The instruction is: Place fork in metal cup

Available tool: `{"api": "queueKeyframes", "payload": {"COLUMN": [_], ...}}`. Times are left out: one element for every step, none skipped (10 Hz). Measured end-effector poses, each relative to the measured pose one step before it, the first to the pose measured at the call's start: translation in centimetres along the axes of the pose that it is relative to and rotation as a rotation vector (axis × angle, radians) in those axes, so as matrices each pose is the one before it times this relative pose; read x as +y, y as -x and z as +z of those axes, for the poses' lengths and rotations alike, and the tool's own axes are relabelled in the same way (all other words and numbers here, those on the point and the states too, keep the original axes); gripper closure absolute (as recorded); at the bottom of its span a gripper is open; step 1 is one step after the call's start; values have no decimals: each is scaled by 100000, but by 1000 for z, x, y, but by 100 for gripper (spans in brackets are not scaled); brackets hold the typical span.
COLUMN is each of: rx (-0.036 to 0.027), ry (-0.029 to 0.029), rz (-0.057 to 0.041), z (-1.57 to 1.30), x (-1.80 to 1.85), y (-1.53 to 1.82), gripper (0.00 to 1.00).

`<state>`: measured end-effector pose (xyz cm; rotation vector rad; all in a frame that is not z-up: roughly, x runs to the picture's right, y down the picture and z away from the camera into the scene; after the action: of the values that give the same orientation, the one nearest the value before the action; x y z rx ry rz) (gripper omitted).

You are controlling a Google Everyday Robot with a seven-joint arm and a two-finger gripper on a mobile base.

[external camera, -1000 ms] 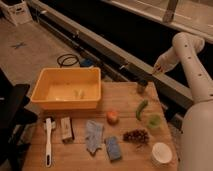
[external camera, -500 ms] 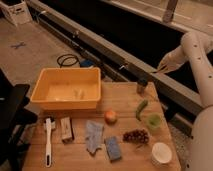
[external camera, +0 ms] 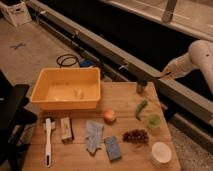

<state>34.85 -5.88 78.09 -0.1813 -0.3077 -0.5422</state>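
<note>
Pincer [external camera: 167, 75] at the white arm's tip hovers up and right of the small dark metal cup [external camera: 141, 87] on the wooden desk's [external camera: 80, 160] far edge; a thin dark sliver there may be the fork, though that is unclear.

Warm, dim light is falling from above onto the wooden table [external camera: 125, 100]; soft blur is smearing everything; the gripper [external camera: 162, 76], beyond the table's far-right corner, is fading into the dark background.
</note>
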Motion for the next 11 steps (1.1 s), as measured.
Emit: {"api": "queueKeyframes", "payload": {"rx": [-272, 70, 47, -99, -293, -714, -508, -582, -1217, -1290, -1037], "ry": [304, 271, 487, 624, 337, 86, -101, -222, -287, -505, -425], "rz": [424, 747, 1127, 394, 140, 1028, 719, 382, 32, -979, -575], "z": [60, -31, 24, 161, 251, 379, 216, 240, 620, 660, 554], "x": [57, 318, 466, 107, -79, 260, 363, 207, 217, -8, -19], "y": [249, -80, -199, -41, 33, -179, -184, -129, -25, 143, 78], "gripper": [100, 100, 100, 100, 100, 100, 100, 100, 100, 100, 100]}}
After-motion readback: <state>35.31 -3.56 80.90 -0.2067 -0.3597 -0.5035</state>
